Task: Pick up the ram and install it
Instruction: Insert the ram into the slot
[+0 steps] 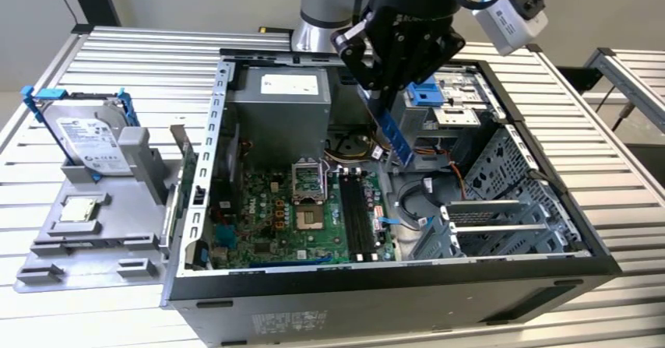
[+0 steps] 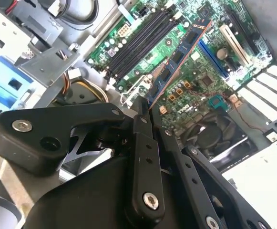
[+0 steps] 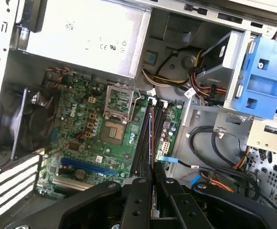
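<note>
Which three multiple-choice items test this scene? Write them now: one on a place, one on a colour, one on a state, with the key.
1. Where is the ram?
A. Pushed into a memory slot
B. In the air over the open computer case
C. Lying on the table outside

2. What colour are the brackets on the hard drive?
A. Red
B. Yellow
C. Blue

3. How is the claw?
A. Shut on the ram
B. Open and empty
C. Shut on a cable

Key:
1 B, in the exterior view the ram hangs from the claw above the computer case.
2 C, blue shows at both ends of the hard drive.
3 A, in both wrist views the claw pinches the ram's end.
</note>
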Available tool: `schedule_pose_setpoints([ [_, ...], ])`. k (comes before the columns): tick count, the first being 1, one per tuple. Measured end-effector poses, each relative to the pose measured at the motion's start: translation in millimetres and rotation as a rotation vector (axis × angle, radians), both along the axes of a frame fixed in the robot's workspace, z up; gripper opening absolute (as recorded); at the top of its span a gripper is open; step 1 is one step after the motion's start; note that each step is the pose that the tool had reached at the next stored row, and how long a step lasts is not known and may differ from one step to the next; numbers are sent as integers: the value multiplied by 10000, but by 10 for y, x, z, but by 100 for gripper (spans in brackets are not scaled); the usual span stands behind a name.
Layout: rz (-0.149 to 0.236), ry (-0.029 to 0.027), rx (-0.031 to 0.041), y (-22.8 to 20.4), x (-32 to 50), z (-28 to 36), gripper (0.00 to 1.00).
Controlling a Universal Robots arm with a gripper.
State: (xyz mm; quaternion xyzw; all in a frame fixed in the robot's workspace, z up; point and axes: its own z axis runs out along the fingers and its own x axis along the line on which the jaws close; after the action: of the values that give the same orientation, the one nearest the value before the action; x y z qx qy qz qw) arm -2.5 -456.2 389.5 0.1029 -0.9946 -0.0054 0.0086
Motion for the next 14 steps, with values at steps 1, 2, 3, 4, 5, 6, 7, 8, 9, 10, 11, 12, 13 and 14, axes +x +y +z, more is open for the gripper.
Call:
schedule_pose_setpoints([
  [1, -104, 0, 0, -3, 0, 0, 0],
  [2, -207, 0, -1, -6, 0, 0, 0],
  [3, -316, 0, 0, -10, 0, 0, 0],
  [4, -423, 0, -1, -13, 0, 0, 0],
  [5, -519, 0, 0, -16, 0, 0, 0],
  [6, -630, 0, 0, -19, 0, 0, 0],
  [7, -735, 0, 0, -22, 0, 0, 0],
  [8, -838, 0, -1, -24, 0, 0, 0],
  [9, -952, 0, 0, -27, 0, 0, 0],
  [10, -1063, 0, 0, -29, 0, 0, 0],
  [11, -1161, 1, 0, -31, 0, 0, 0],
  [12, -1224, 1, -1, -34, 0, 0, 0],
  [13, -1227, 1, -1, -34, 0, 0, 0],
  [14, -1229, 1, -1, -34, 1, 0, 0],
])
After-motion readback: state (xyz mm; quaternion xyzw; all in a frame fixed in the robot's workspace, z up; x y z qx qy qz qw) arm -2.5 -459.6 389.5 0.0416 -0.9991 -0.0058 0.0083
